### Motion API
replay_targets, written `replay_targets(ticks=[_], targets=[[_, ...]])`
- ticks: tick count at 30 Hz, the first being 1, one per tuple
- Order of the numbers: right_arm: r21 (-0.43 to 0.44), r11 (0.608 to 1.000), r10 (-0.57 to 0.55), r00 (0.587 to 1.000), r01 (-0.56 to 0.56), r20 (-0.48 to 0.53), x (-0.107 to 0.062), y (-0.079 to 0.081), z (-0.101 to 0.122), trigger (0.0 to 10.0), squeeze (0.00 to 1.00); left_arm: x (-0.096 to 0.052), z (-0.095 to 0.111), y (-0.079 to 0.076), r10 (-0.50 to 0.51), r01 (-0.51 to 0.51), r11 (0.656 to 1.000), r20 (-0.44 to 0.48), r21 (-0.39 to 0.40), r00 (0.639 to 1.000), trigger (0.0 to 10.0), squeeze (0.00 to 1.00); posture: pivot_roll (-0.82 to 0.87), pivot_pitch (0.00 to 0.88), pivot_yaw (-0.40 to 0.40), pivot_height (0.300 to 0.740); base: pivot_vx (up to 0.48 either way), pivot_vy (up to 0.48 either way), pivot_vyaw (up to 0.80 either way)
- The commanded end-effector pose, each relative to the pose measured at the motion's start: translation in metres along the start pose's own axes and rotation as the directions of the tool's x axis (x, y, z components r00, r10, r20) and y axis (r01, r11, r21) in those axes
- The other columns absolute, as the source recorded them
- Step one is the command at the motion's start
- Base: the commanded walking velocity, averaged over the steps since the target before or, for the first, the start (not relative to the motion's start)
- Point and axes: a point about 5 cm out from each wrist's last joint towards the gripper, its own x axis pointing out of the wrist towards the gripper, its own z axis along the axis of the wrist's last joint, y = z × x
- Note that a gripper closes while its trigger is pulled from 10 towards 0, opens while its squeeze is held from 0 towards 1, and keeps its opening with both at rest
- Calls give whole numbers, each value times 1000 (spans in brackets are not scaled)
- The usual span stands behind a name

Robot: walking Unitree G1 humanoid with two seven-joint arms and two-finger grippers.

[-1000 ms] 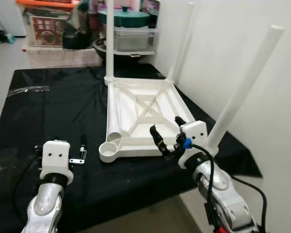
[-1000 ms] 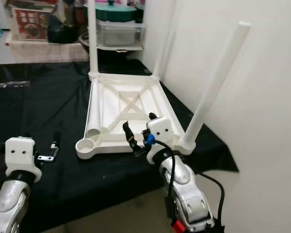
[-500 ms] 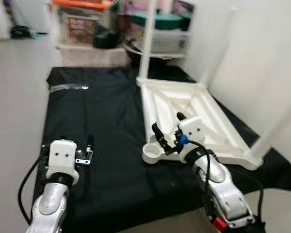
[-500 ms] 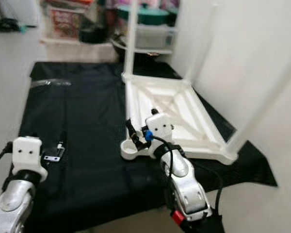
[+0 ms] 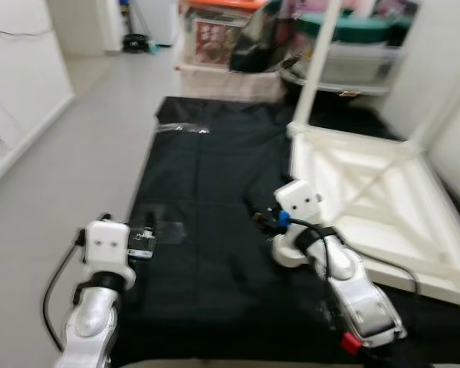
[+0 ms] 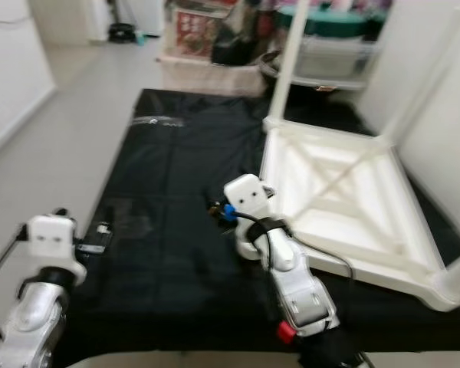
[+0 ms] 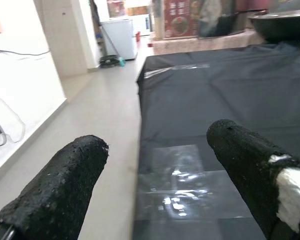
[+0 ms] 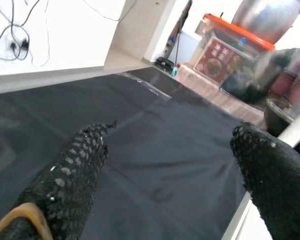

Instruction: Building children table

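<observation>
**Between legs: robot faces the dark mat, grippers empty**

The white children's table (image 5: 383, 192) lies upside down on the black cloth (image 5: 207, 176), on the robot's right, with at least one white leg (image 5: 316, 57) standing up from a far corner. The right gripper (image 8: 175, 165) hovers over the cloth just beside the table's near corner socket, fingers spread and holding nothing. The left gripper (image 7: 155, 185) hangs low near the cloth's left edge, also parted and empty, over a clear plastic sheet (image 7: 182, 180). By the look of it, assembly is part-way: the step in hand seems to be finding the next leg or fitting. The next move calls for locating that part and closing on it squarely
</observation>
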Motion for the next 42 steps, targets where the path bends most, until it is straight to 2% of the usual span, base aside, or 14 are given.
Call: replay_targets(ticks=[1, 2, 3, 4, 5, 6, 9, 11, 14, 24, 28, 33, 37, 42], targets=[[-53, 998, -31, 999, 30, -15, -1, -8, -5, 10000, 0, 0, -1, -2, -6, 6, 1000, -9, 3, 1000, 10000, 0, 68, 0, -124, 740, 0, 0, 0], [-129, 991, -38, 998, 33, -41, 1, -15, -11, 10000, 0, 0, -1, -3, -7, 7, 1000, -11, 4, 1000, 10000, 0, 68, 0, -124, 740, 0, 0, 0], [-129, 991, -38, 998, 33, -41, 1, -15, -11, 10000, 0, 0, -1, -3, -7, 7, 1000, -11, 4, 1000, 10000, 0, 68, 0, -124, 740, 0, 0, 0], [-275, 961, -18, 992, -17, -124, 2, -20, -26, 10000, 0, 0, -2, -3, -8, 8, 1000, -14, 6, 1000, 10000, 0, 67, 0, -128, 740, 0, 0, 0], [-368, 927, -9, 977, -72, -215, 1, -27, -41, 10000, 0, 0, -2, -4, -8, 8, 1000, -17, 7, 1000, 10000, 0, 72, 0, -133, 740, 0, 0, 0], [-419, 900, -6, 958, -119, -285, -2, -33, -52, 10000, 0, 0, -3, -4, -8, 8, 1000, -18, 8, 1000, 10000, 0, 73, 0, -134, 740, 0, 0, 0], [-437, 887, -5, 944, -149, -331, -4, -38, -59, 10000, 0, 0, -3, -4, -7, 8, 1000, -19, 8, 1000, 10000, 0, 73, 0, -133, 740, 0, 0, 0], [-392, 890, 54, 907, -234, -418, -12, -44, -70, 10000, 0, 0, -4, -3, -6, 7, 1000, -25, 11, 1000, 10000, 0, 65, 0, -130, 740, 0, 0, 0], [-398, 879, 60, 888, -264, -456, -15, -46, -77, 10000, 0, 0, -5, -4, -8, 9, 1000, -29, 12, 1000, 10000, 0, 62, 0, -130, 740, 0, 0, 0], [-427, 861, 27, 864, -275, -502, -12, -54, -84, 10000, 0, 2, -4, -7, -13, 13, 1000, -27, 9, 1000, 10000, 0, 65, 0, -134, 740, 0, 0, 0], [-511, 794, 8, 847, -328, -532, -2, -60, -82, 10000, 0, 3, -4, -7, -4, 4, 1000, -25, 8, 1000, 10000, 0, 66, 0, -140, 740, 0, 0, 0], [-514, 794, 13, 854, -325, -520, 4, -59, -77, 10000, 0, 3, -4, -7, -4, 4, 1000, -25, 7, 1000, 10000, 0, 63, 0, -140, 740, 0, 0, 0], [-519, 793, 28, 871, -318, -491, 20, -46, -71, 10000, 0, 4, -5, -10, -7, 7, 1000, -26, 5, 1000, 10000, 0, 71, 0, -147, 740, 0, 0, 0], [-505, 801, 42, 872, -321, -487, 27, -37, -70, 10000, 0, 4, -4, -10, -5, 5, 1000, -25, 5, 1000, 10000, 0, 78, 0, -153, 740, 0, 0, 0]])
